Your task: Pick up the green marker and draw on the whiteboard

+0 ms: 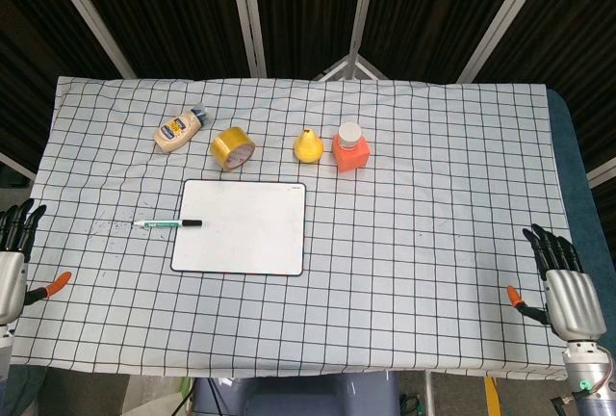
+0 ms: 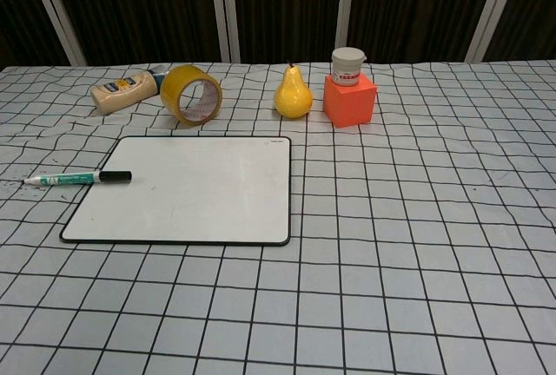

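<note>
The left hand (image 1: 13, 252) hovers at the left edge of the table (image 1: 443, 175), dark fingers (image 1: 21, 223) spread apart and pointing toward the far side, orange-tipped thumb (image 1: 56, 282) stuck out toward the table's middle; it holds nothing. The right hand (image 1: 563, 286) hovers at the opposite edge in the same pose, fingers (image 1: 551, 243) apart, thumb (image 1: 517, 297) pointing inward, nothing in its grasp. (Neither hand appears in the chest view.)

Inward from the left hand's fingers, well apart from them, lies the green marker (image 1: 167, 223), flat on the checked cloth, its black cap end just overlapping the left edge of the whiteboard (image 1: 245, 228) and its other end pointing back toward the left hand. The whiteboard lies flat with a clean surface, between the two hands but nearer the left one and far from the right-hand fingers.

Beyond the whiteboard, further from both hands, a row of things stands on the cloth: a squeeze bottle (image 1: 179, 130) lying on its side, a roll of yellow tape (image 1: 232, 148) standing on its edge just beside it, then a yellow pear (image 1: 307, 146) upright, and close by it an orange block (image 1: 350, 149) with a small white jar on top.
</note>
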